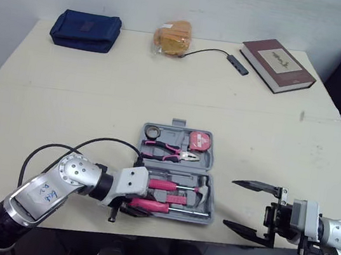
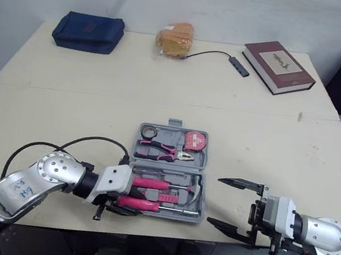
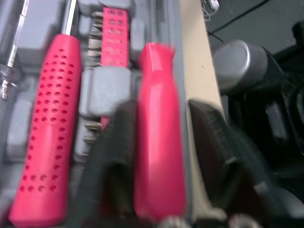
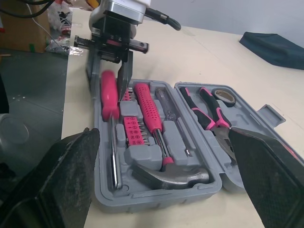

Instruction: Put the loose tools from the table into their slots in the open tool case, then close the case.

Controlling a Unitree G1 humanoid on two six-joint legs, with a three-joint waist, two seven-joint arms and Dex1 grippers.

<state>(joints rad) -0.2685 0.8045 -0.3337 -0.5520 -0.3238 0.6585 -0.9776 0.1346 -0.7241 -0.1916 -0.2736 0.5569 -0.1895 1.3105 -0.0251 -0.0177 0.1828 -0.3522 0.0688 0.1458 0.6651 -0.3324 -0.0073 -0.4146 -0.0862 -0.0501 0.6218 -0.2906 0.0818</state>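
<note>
Open around the pink screwdriver's handle, the left gripper [image 1: 127, 209] sits at the near edge of the open tool case [image 1: 211, 164]. The screwdriver lies along the front row of the case. The right gripper [image 1: 231, 204] hangs just inside the table [image 1: 65, 99] edge, right of the case, its fingers spread wide

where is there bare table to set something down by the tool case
Free: the wide band between the tool case and the blue pouch, bagged bread and book. Crowded: the case's near edge, by the left gripper and right gripper.
</note>
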